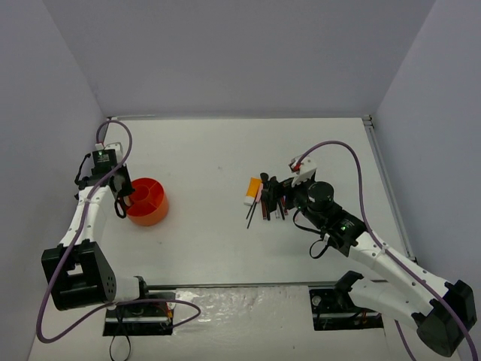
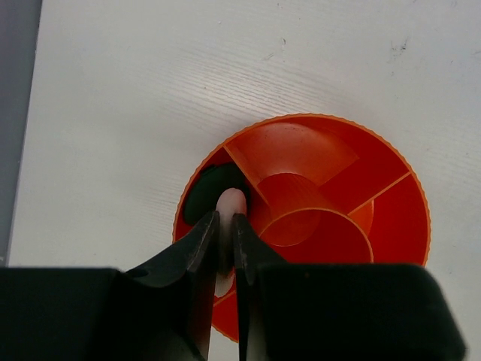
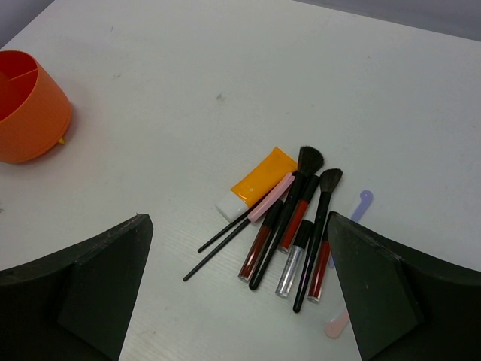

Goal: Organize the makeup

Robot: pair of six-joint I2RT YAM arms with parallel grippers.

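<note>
The round orange divided tub [image 1: 147, 201] stands at the table's left. My left gripper [image 2: 225, 218] hangs over its rim, shut on a pale pink puff [image 2: 231, 201]. Under the puff, a dark green compact [image 2: 204, 192] lies in one compartment [image 2: 214, 162]. The rest of the makeup lies in a pile [image 1: 264, 201] at mid-table: an orange-white tube [image 3: 259, 183], black brushes [image 3: 310, 162], red gloss tubes [image 3: 259, 248], a clear one [image 3: 293, 259] and thin black handles [image 3: 218, 252]. My right gripper [image 3: 237, 218] hovers open above the pile, holding nothing.
A lilac spatula [image 3: 362, 201] and a pink one [image 3: 336, 325] lie beside the right finger [image 3: 391, 293]. Grey walls [image 1: 52, 113] close in the table on the left, back and right. Purple cables [image 1: 353, 162] loop from both arms.
</note>
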